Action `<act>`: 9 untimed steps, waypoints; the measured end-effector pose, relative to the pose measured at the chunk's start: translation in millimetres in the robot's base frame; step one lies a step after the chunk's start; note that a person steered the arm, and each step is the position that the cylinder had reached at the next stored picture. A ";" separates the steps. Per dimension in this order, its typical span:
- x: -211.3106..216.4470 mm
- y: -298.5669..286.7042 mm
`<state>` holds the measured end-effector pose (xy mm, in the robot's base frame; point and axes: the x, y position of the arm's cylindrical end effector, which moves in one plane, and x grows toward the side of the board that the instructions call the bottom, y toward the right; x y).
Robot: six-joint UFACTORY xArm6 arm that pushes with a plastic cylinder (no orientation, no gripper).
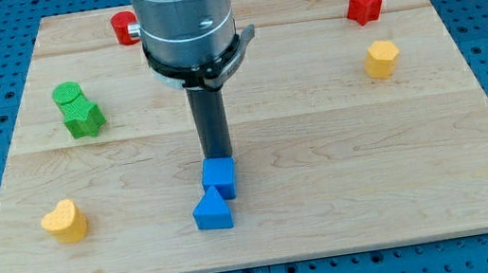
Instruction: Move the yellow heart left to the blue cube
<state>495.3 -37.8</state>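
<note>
Wooden board (pixel 341 142), blocks, one push rod.
My tip (pixel 219 156) has no fingers; it sits just above the blue cube (pixel 219 177), seemingly touching. Blue triangle (pixel 213 212) touches the cube below. Yellow heart (pixel 65 221) lies well apart, at the view's lower left.

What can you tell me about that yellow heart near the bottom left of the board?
The yellow heart is a small, matte, solid-looking block lying flat on the pale wooden board, at the view's lower left. Nothing touches it. The blue cube and my tip sit well off to its right.
</note>
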 end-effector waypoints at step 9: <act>71.6 -180.3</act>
<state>566.9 -218.0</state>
